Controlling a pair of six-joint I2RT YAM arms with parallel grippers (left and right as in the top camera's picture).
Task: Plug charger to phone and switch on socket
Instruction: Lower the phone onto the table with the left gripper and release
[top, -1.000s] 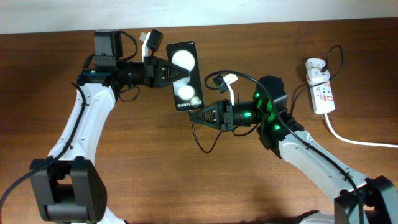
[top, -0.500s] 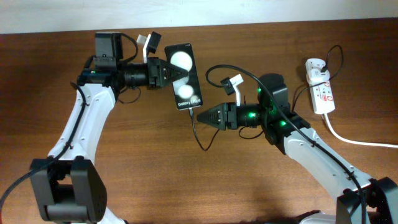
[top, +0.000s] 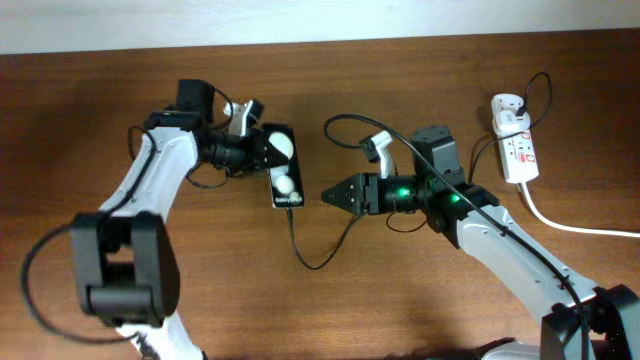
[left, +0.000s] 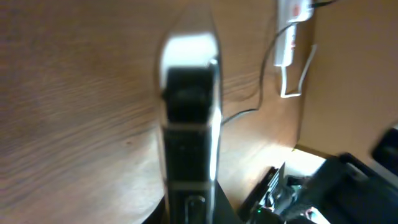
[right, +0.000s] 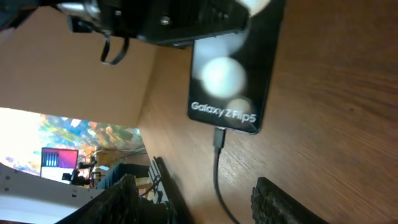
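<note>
one phone (top: 284, 172) pinched in the left tool (top: 266, 152) near mid table (top: 400, 310), one charger (top: 298, 250) plugged into its lettered end, right tool (top: 325, 196) spread open just beside, holding nothing, one socket (top: 519, 150) way off right

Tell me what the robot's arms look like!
The left arm and right arm are smooth white tubes with chunky black joints. Each ends in a black gripper: the left gripper and the pointy right gripper. Thin black cables loop along them, and green lights glow on the right one.
</note>
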